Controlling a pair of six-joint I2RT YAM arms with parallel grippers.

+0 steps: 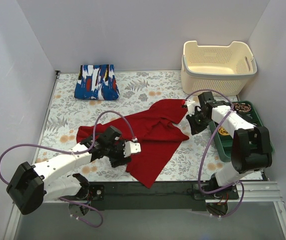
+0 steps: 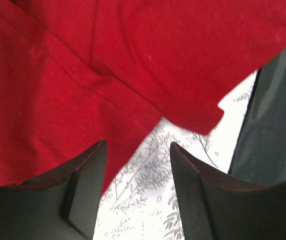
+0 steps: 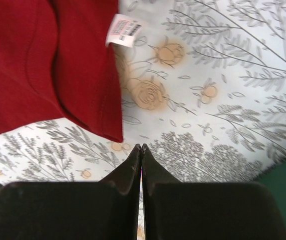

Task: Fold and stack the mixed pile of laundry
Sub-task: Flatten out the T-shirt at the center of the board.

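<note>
left hand (image 2: pixel 137 150) agape over red garment (image 1: pixel 148 132), right hand (image 3: pixel 141 148) pinched closed — empty

My desk (image 1: pixel 148 90) wears a pale cloth printed with grey leaves and orange roses. A cream perforated basket (image 1: pixel 210 82) stands upright on it. Just nearer to me than the basket I see a green tray (image 1: pixel 222 146), with brown coiled items (image 1: pixel 242 107) in the end closest to the basket.
</note>
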